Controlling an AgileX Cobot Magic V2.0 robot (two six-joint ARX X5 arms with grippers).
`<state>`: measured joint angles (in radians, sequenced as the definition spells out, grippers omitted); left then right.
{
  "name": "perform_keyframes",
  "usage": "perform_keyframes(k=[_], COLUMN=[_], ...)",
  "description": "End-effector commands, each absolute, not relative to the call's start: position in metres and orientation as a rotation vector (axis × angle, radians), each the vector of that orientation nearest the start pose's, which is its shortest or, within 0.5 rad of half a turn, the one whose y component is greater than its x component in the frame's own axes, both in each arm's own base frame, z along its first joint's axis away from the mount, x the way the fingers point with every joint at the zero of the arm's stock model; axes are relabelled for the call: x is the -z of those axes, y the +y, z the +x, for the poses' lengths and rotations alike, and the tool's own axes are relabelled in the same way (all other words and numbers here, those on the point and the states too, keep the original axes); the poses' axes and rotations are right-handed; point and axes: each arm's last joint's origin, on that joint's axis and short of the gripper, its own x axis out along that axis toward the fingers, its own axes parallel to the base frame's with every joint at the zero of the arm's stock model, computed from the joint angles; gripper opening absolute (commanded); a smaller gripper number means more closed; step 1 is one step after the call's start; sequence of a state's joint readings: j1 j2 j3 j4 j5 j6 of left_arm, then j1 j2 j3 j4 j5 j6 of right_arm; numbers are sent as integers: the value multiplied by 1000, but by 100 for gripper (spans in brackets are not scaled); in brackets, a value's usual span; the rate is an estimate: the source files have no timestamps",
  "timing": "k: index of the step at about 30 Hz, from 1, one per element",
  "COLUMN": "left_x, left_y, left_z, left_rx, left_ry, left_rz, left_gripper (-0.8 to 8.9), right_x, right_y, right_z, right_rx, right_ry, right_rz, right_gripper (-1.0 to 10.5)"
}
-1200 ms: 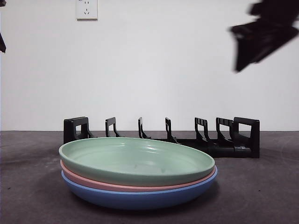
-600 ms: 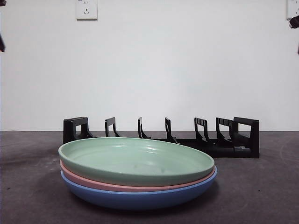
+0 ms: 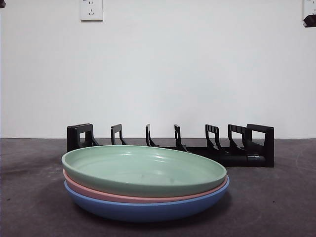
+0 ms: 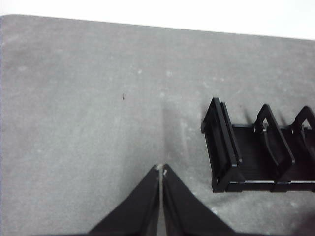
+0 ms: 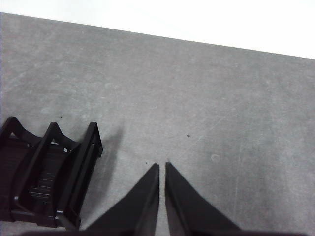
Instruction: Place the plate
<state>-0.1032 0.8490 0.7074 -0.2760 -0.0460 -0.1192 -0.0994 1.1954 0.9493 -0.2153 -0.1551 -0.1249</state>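
Grey table carries three stacked plates near its front edge, rack behind. Left gripper and right gripper, both closed and empty, hang beyond the rack's ends; neither looks nearer.

The stack of three plates fills the near middle of the table, and the black rack stands just behind it. Bare table lies open on both sides of each, and nothing hangs above them.
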Motion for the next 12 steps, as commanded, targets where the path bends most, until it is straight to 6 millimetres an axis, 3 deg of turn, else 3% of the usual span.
perform_keyframes(k=[1,3,7,10,12], left_x=[-290,-267,-192,-164,-158], left_y=[-14,-8,1,2,2], left_z=[169,142,102,97,97], left_rx=[23,8,-51,-56,-55], left_ry=[354,212,9,27,92], left_rz=[-42,-52,-66,-53,-28], left_gripper=[8,8,8,8,8], right_x=[-310,-310,-310,-311,-311], right_y=[-22,-22,-22,-22,-22], right_z=[263,263,263,263,263], right_rx=[-79,-78,-78,-78,-78], right_ry=[433,429,429,429,429], right_rz=[-53,-54,-54,-54,-54], right_gripper=[17,17,17,17,17])
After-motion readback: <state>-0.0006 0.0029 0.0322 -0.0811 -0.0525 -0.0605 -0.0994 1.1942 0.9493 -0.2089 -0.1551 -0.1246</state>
